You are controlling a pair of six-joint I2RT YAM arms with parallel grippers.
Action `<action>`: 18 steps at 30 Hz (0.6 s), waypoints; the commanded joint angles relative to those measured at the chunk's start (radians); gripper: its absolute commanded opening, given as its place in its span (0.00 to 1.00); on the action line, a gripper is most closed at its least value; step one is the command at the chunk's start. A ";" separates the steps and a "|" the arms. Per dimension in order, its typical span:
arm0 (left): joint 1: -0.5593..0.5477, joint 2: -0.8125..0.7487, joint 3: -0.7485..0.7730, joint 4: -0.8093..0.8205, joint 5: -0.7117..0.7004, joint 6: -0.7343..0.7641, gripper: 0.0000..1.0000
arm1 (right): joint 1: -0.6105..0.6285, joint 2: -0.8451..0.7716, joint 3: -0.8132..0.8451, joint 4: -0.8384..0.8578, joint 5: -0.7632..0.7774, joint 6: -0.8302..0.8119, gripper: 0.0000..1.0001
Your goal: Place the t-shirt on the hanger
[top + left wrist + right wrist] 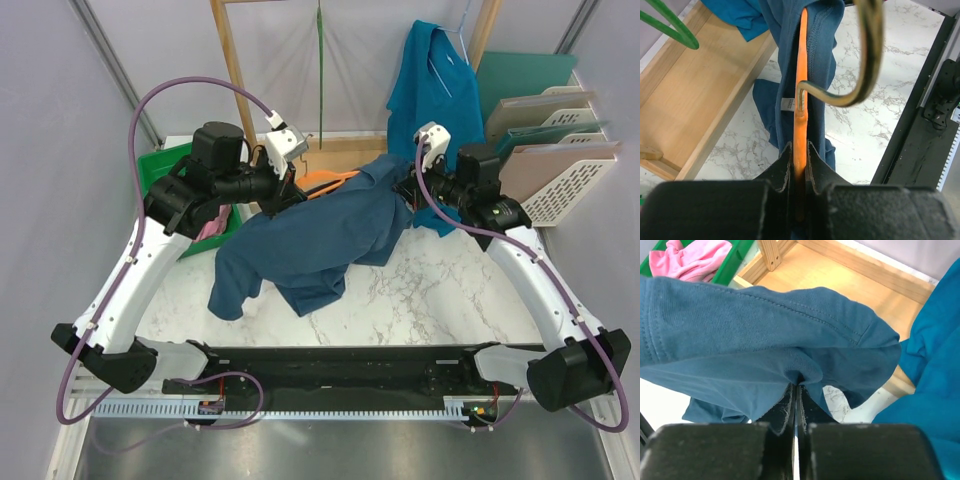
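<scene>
My left jaws are clenched on the thin orange hanger (801, 75), and my right jaws are pinched shut on a small fold of the navy t-shirt (320, 235). The t-shirt hangs bunched over the hanger's far end, its tail trailing below the hanger down to the bench (440, 300). I judge the grip on the cloth the weak point: the fold is slight, and a pull away from the hanger could tug it free or drag the shirt off. The hanger is narrow, so it may twist in my left jaws under the cloth's weight. Its metal hook (865, 75) could snag a seam, and the teal shirt (430, 85) beyond the hanger could catch.
</scene>
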State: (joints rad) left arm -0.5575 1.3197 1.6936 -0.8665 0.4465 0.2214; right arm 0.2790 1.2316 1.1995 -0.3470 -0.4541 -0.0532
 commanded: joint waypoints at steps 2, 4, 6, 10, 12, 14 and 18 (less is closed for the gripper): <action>0.001 -0.024 0.043 0.092 -0.067 -0.051 0.02 | 0.017 -0.035 -0.005 -0.019 0.006 -0.016 0.00; 0.010 -0.020 0.051 0.099 -0.130 -0.056 0.02 | 0.017 -0.072 -0.024 -0.085 0.015 -0.046 0.00; 0.028 -0.019 0.058 0.106 -0.128 -0.065 0.02 | 0.017 -0.116 -0.049 -0.121 0.012 -0.083 0.00; 0.031 -0.008 0.061 0.109 -0.175 -0.068 0.02 | 0.017 -0.172 -0.112 -0.184 0.043 -0.109 0.00; 0.033 -0.005 0.060 0.109 -0.222 -0.062 0.02 | 0.017 -0.198 -0.123 -0.196 0.080 -0.123 0.00; 0.034 0.001 0.064 0.103 -0.250 -0.047 0.02 | 0.011 -0.201 -0.121 -0.227 0.103 -0.160 0.00; 0.034 -0.002 0.048 0.100 -0.333 -0.014 0.02 | -0.052 -0.199 -0.095 -0.253 0.124 -0.198 0.00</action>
State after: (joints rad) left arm -0.5465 1.3293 1.6936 -0.8825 0.3176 0.2028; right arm 0.2844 1.0374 1.0939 -0.4915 -0.3859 -0.1917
